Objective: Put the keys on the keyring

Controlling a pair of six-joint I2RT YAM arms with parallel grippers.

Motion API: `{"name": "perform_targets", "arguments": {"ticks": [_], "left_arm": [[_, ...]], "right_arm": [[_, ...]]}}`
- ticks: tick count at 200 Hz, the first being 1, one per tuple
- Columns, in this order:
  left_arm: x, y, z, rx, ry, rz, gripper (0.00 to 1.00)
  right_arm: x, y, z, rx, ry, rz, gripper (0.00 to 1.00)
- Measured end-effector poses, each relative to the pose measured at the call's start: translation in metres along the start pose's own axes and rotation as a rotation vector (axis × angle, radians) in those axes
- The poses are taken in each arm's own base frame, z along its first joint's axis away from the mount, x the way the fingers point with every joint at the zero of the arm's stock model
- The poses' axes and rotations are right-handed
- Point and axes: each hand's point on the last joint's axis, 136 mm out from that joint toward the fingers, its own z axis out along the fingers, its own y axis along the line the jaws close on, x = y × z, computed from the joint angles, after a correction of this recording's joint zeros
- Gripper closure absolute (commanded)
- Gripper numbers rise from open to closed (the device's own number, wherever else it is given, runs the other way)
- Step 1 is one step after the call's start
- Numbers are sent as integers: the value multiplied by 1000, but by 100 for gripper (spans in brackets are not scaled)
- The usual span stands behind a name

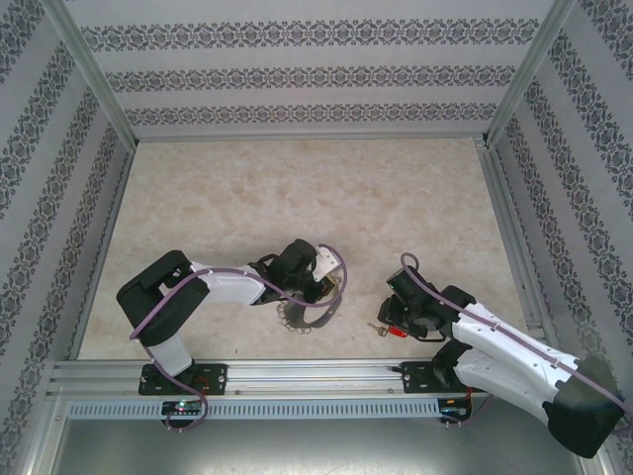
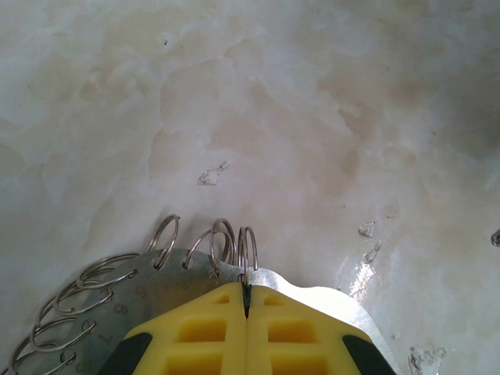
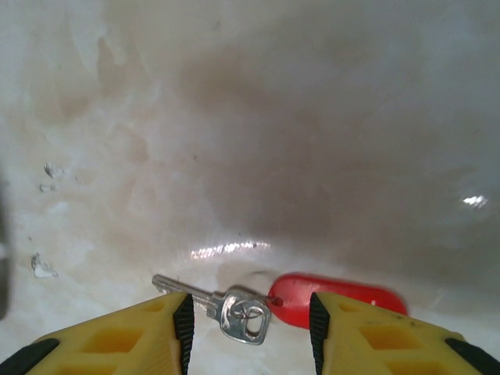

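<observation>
A beige marbled tabletop (image 1: 297, 188) fills the floor of a booth with patterned wallpaper walls (image 1: 297, 74) on three sides and an aluminium rail (image 1: 297, 378) along the lower edge of the top view.

In the right wrist view the small silver metal key with a red oval plastic tag (image 3: 244, 315) lies flat at the bottom centre, between the right gripper (image 3: 250, 306)'s yellow fingers (image 3: 125, 336). The jaws stand spread. The blade runs up-left past the tip of the lower-left finger, and the red tag passes behind the lower-right one; whether either finger touches it cannot be told. From above, the key (image 1: 381, 328) sits just left of the right gripper (image 1: 398, 322), close to the rail.

The left gripper (image 2: 246, 301) has its jaws pressed together, pinching the rim of the large flat grey metal keyring fringed with small wire loops (image 2: 156, 269), which fans out to the lower left. From above, the keyring (image 1: 295, 315) hangs just below the left gripper (image 1: 318, 285), near the key but apart from it.

The whole upper half of the tabletop lies open.
</observation>
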Motion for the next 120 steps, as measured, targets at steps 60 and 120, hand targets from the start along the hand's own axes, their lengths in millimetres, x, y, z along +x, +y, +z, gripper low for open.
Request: {"name": "perform_targets", "arguments": {"ticks": [60, 120], "left_arm": [[-2, 1, 0, -2, -7, 0, 100], [-2, 1, 0, -1, -7, -1, 100]], "right_arm": [[17, -2, 9, -4, 31, 17, 54], [7, 8, 19, -24, 17, 58, 54]]}}
